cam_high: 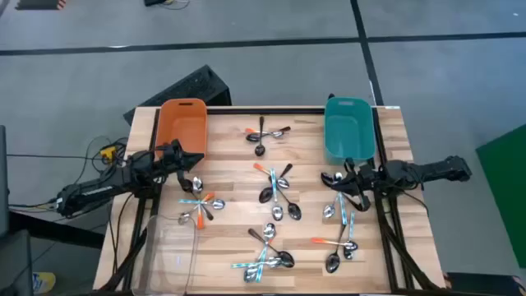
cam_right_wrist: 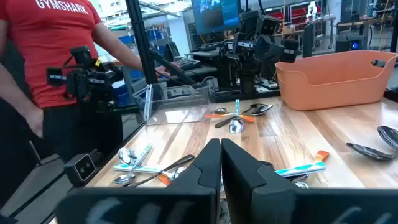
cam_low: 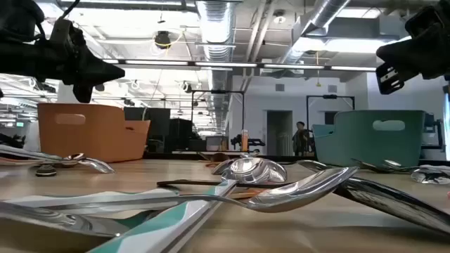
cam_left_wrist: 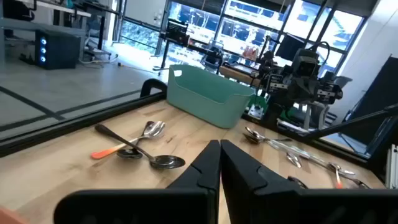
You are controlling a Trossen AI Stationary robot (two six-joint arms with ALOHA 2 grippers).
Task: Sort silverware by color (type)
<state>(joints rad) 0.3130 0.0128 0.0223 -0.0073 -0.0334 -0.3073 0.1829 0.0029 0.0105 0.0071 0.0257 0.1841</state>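
The silverware lies in loose heaps on the wooden table [cam_high: 230, 177]: spoons with metal bowls and dark, light-blue or orange handles, at the far middle [cam_high: 265, 136], centre [cam_high: 275, 187], left [cam_high: 200, 207], near middle [cam_high: 265, 255] and right [cam_high: 341, 210]. My left gripper [cam_high: 193, 163] hangs shut above the table beside the orange bin [cam_high: 182, 125], nothing between its fingers [cam_left_wrist: 220, 158]. My right gripper [cam_high: 339, 178] hangs shut above the right heap, near the teal bin [cam_high: 348, 127], and is also empty in its wrist view [cam_right_wrist: 220, 155].
A clear plastic bin [cam_high: 168, 247] stands at the near left corner. In the right wrist view a person in a red shirt [cam_right_wrist: 62, 50] stands beyond the table's left side. Bare wood shows between the heaps.
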